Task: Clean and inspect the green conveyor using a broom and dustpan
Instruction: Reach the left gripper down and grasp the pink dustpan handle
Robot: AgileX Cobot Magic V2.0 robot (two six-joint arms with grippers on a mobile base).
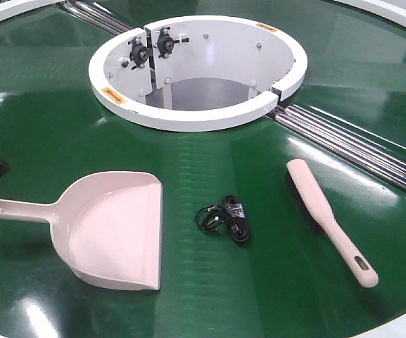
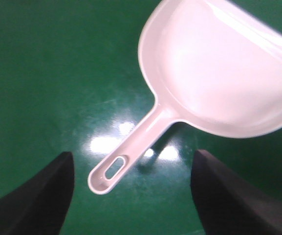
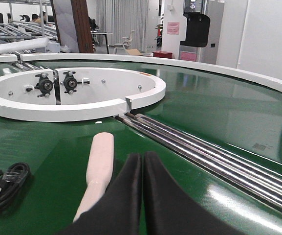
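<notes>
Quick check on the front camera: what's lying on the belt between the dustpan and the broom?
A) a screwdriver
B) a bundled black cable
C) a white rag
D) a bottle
B: a bundled black cable lies on the green conveyor in the gap between the dustpan and the broom, touching neither of them.

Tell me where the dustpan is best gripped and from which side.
Grip the dustpan by its long slotted handle, coming straight down from above: the handle lies along the green conveyor, narrow enough for the open left tool straddling it.
</notes>
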